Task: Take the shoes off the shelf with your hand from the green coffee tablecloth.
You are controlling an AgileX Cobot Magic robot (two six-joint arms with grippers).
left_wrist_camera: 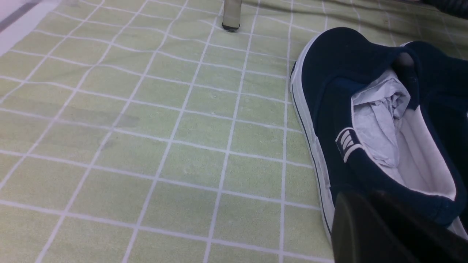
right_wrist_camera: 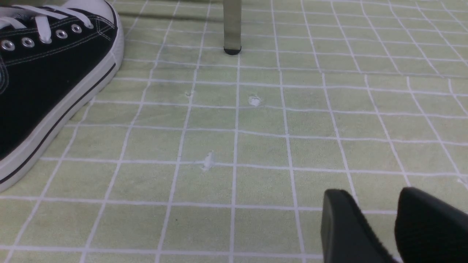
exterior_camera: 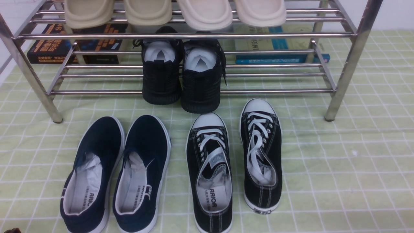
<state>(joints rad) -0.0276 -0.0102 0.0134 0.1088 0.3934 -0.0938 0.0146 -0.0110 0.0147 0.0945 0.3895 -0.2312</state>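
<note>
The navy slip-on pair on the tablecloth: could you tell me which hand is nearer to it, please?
Left. The left hand sits right at the heel of a navy slip-on. The right hand hovers over bare tablecloth, with only a black laced sneaker nearby.

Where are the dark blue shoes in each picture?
Front view: the navy slip-ons sit side by side on the green cloth, in the lower left, before the shelf.
Left wrist view: one navy shoe fills the right side, white paper stuffed inside.
Right wrist view: not in it; only a black laced sneaker shows.
Shared landmark: the cloth's white grid, and a chrome shelf leg in every view.
</note>
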